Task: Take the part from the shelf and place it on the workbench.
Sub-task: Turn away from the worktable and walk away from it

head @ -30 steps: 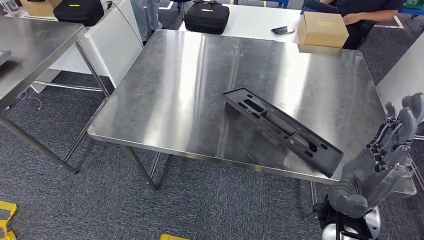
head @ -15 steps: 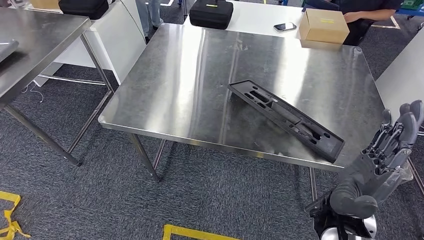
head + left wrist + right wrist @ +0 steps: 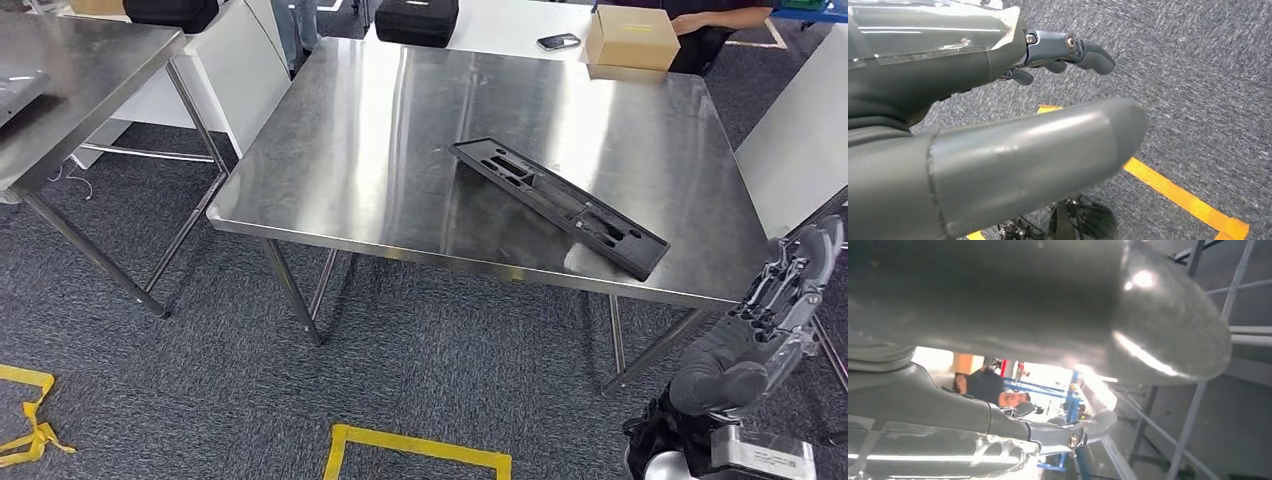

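You had the part (image 3: 558, 205), a long black tray with cutouts, already lying flat on the workbench (image 3: 350, 150), diagonal, one end near the front right corner, the other toward the middle. Your right hand (image 3: 765, 330) hung off the bench beside that front right corner, fingers straight and apart, nothing in them. Your left hand (image 3: 973, 100) hung over grey carpet (image 3: 1198, 75) with yellow tape (image 3: 1178, 192), thumb out, fingers nearly straight, also holding nothing. A cardboard box (image 3: 627, 38) and phone (image 3: 557, 41) sat at the far edge. Placement step looked done to me; next you'd only need to keep both arms clear of the bench and back off, or go for another shelf pick.
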Tool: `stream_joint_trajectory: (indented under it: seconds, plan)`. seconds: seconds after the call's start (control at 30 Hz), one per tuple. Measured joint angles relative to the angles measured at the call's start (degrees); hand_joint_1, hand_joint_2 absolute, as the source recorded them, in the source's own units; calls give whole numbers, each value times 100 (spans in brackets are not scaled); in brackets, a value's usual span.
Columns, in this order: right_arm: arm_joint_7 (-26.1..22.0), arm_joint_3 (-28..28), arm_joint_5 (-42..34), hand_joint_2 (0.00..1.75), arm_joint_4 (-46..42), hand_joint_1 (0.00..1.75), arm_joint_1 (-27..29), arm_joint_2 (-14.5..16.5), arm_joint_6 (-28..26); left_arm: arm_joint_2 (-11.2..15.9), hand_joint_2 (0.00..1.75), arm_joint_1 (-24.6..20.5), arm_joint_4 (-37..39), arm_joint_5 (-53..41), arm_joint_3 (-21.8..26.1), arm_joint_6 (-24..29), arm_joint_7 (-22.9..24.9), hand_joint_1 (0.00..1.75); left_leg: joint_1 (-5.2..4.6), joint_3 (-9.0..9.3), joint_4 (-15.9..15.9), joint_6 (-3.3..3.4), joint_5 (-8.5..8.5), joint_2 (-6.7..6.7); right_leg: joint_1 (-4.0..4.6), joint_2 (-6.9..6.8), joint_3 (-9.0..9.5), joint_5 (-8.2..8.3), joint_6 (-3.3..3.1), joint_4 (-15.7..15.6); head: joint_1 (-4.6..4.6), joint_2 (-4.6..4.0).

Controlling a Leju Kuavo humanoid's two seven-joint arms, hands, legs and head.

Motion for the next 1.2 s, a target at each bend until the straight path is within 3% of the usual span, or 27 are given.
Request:
stream_joint_trajectory:
  seconds: [0.07, 0.13, 0.17, 0.2, 0.27, 0.33, 0.37, 0.4, 0.47, 0.5, 0.57, 0.63, 0.67, 0.7, 0.73, 0.8, 0.87, 0.93, 1.0, 1.07, 1.13, 1.17, 1.2]
  plan:
    - [20, -40, -18, 0, 76, 0, 52, 48, 47, -8, 0, 11, -14, -8, 38, -2, 16, 0, 30, -149, 452, -76, -502, -34, -57, -19, -116, 127, -88, -9, -24, 1]
    - [30, -82, -28, 0, 140, 0, 126, 81, 77, -22, 0, 21, -25, -27, 61, -14, 29, 0, 61, -321, 1195, -146, -1021, -40, -52, -30, -249, 248, -107, 4, -41, 1]
    - [30, -102, -30, 0, 167, 0, 161, 92, 89, -26, 0, 25, -30, -43, 68, -26, 31, 0, 84, -344, 1465, -177, -1099, -40, -56, -35, -322, 305, -89, 21, -40, 1]
    - [28, -120, -32, 0, 188, 0, 197, 100, 98, -28, 0, 31, -38, -66, 75, -44, 31, 0, 114, -280, 1561, -206, -1051, -39, -68, -39, -401, 357, -65, 49, -42, 0]
    - [11, -167, -48, 0, 210, 0, 276, 108, 107, -31, 0, 40, -61, -133, 84, -98, 24, 0, 187, 149, 1132, -270, -771, -38, -109, -41, -572, 427, -7, 148, -42, 0]
    - [-32, -227, -81, 0, 212, 0, 361, 109, 105, -44, 0, 42, -86, -224, 86, -168, 1, 0, 218, 640, 421, -329, -718, -71, -112, -40, -737, 476, 64, 267, -53, 1]
    - [-59, -253, -98, 0, 210, 0, 406, 109, 104, -50, 0, 47, -95, -266, 87, -192, -13, 0, 215, 753, 201, -323, -756, -90, -100, -39, -796, 509, 112, 305, -53, 1]
    - [-85, -275, -113, 0, 205, 0, 455, 108, 103, -52, 0, 52, -102, -294, 89, -207, -23, 0, 192, 764, 113, -286, -794, -110, -88, -37, -839, 553, 171, 310, -52, 2]
    - [-121, -321, -136, 0, 199, 0, 559, 104, 102, -47, 0, 72, -114, -323, 96, -210, -33, 0, 161, 662, 91, -129, -714, -102, -93, -28, -895, 634, 287, 289, -42, 1]
    - [-131, -346, -149, 0, 197, 0, 604, 99, 102, -44, 0, 77, -118, -338, 100, -212, -35, 0, 147, 606, 82, -40, -654, -88, -101, -21, -957, 585, 305, 333, -36, 1]
    - [-155, -384, -179, 0, 197, 0, 680, 80, 102, -39, 0, 84, -123, -388, 107, -219, -41, 0, 129, 480, 66, 116, -532, -53, -115, -9, -1154, 228, 244, 747, -16, 1]
    - [-198, -399, -224, 0, 197, 0, 766, 44, 98, -34, 0, 86, -125, -455, 110, -225, -55, 0, 92, 336, 68, 186, -420, -32, -95, -3, -1365, -242, 174, 1509, -1, 1]
    - [-221, -404, -246, 0, 197, 0, 818, 19, 93, -35, 0, 86, -125, -486, 110, -231, -64, 0, 73, 258, 70, 194, -361, -26, -81, -1, -1403, -374, 178, 1813, -1, 2]
    - [-243, -408, -265, 0, 197, 0, 869, -5, 87, -36, 0, 86, -125, -510, 110, -238, -73, 0, 55, 181, 72, 199, -303, -20, -66, 1, -1366, -413, 202, 1958, -1, 2]
    - [-258, -409, -278, 0, 197, 0, 916, -26, 81, -36, 0, 86, -125, -526, 110, -246, -82, 0, 39, 106, 73, 199, -246, -15, -51, 1, -1209, -354, 236, 1866, -2, 2]
    - [-276, -408, -293, 0, 195, 0, 973, -54, 73, -39, 0, 84, -125, -548, 110, -260, -101, 0, 25, -15, 75, 187, -140, -10, -5, 2, -648, -171, 250, 1160, -4, 1]
    - [-281, -408, -298, 0, 185, 0, 1003, -76, 66, -50, 0, 81, -124, -558, 110, -279, -116, 0, 19, -86, 66, 141, -30, -2, 71, 3, -96, -148, 161, 340, -8, 1]
    - [-274, -409, -298, 0, 173, 0, 1039, -93, 54, -60, 0, 80, -118, -579, 110, -295, -123, 0, 31, -96, 24, 73, 82, 4, 133, 8, 63, -170, 73, 27, 2, 1]
    - [-248, -410, -295, 0, 169, 0, 1068, -101, 46, -52, 0, 83, -105, -604, 111, -295, -136, 0, 28, -108, -24, 4, 131, -12, 92, 0, -1, -53, -1, -25, 15, 1]
    - [-219, -410, -296, 0, 169, 0, 1088, -107, 45, -37, 0, 86, -83, -616, 112, -293, -149, 0, 22, -203, 204, -59, -202, -38, 14, -18, -72, 99, -106, -77, -6, 2]
    - [-210, -413, -308, 0, 171, 0, 1125, -118, 45, -16, 0, 87, -62, -621, 113, -294, -151, 0, 60, -350, 864, -121, -802, -45, -4, -33, -190, 211, -166, -51, -31, 2]
    - [-209, -414, -321, 0, 173, 0, 1144, -126, 45, -7, 0, 86, -54, -623, 114, -295, -151, 0, 80, -398, 1213, -155, -974, -44, -3, -40, -265, 255, -162, -26, -39, 1]
    - [-211, -414, -332, 0, 175, 0, 1159, -132, 45, 2, 0, 85, -47, -628, 115, -295, -151, 0, 100, -408, 1478, -188, -1037, -43, -3, -46, -343, 299, -156, 1, -38, 1]
